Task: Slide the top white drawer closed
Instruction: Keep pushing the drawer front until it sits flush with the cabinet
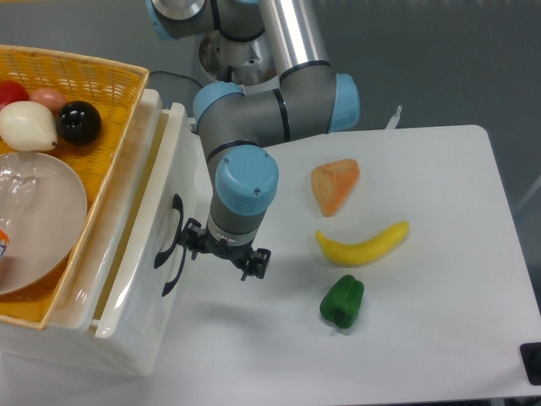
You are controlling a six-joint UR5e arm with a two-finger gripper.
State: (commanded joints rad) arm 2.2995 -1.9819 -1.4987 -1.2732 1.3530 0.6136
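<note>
The gripper (221, 252), fingers wide open, sits against the top white drawer (150, 245) front at left-center, looks like it's pushing it shut.

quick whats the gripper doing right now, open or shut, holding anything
Gripper: holding nothing, against the front of the top white drawer by its handle; it is open.
</note>
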